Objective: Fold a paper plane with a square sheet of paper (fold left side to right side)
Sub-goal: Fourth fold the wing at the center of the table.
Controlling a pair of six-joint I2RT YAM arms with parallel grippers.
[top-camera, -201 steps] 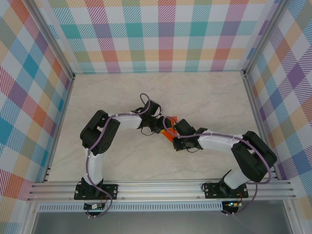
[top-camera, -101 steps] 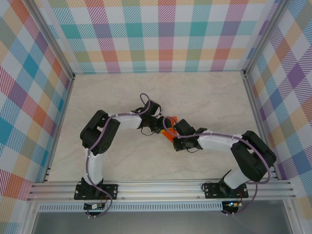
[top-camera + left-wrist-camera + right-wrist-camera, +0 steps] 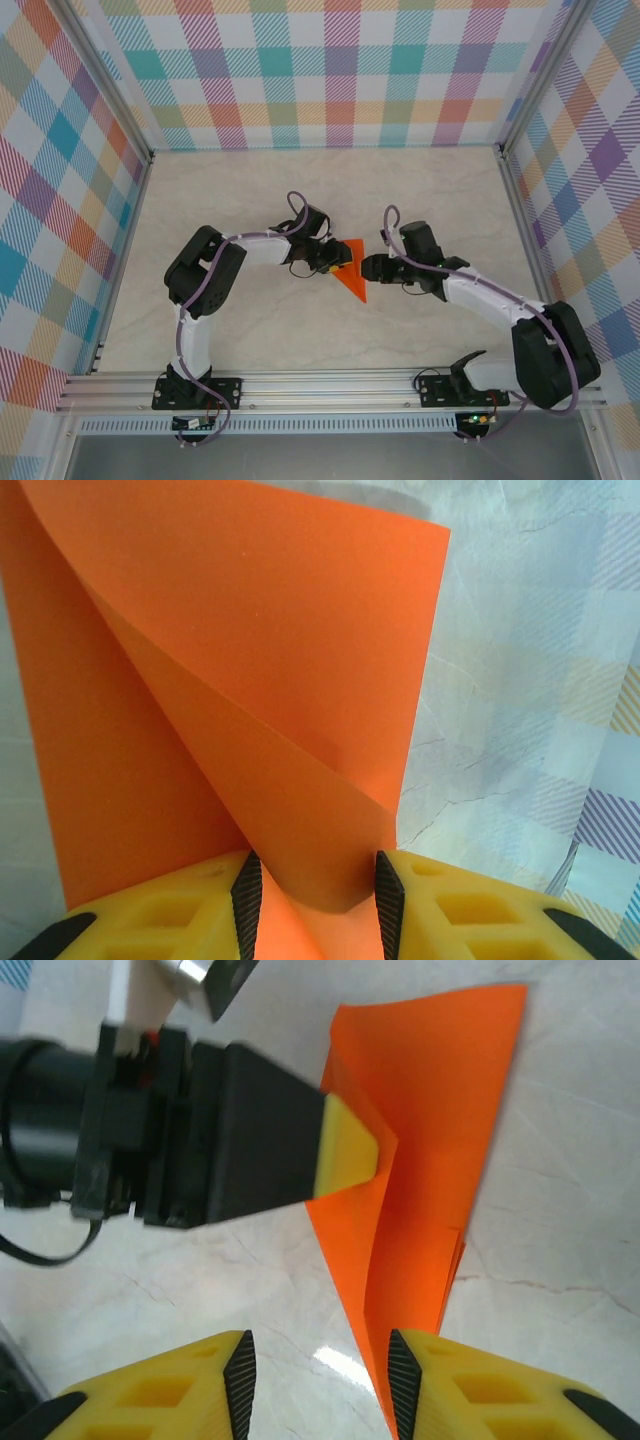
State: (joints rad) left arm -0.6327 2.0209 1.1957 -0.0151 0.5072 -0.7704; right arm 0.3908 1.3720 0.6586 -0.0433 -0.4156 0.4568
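Observation:
The orange sheet of paper (image 3: 353,273) lies folded into a pointed triangle at the middle of the table. My left gripper (image 3: 334,258) sits at its left edge. In the left wrist view the left gripper (image 3: 312,905) is open, and a raised, curled flap of the paper (image 3: 280,660) stands between its pads. My right gripper (image 3: 368,267) hovers just right of the paper, open and holding nothing. In the right wrist view the right gripper (image 3: 320,1385) is over bare table, the paper (image 3: 430,1160) ahead of its right finger, and the left gripper's yellow fingertip (image 3: 350,1150) touches the paper.
The marble-look tabletop (image 3: 250,200) is fenced by aluminium rails (image 3: 330,385) and chequered walls. Both arms reach inward and their wrists come close together at the paper.
The right arm has lifted up off the paper, uncovering the orange triangle. The left arm has not moved.

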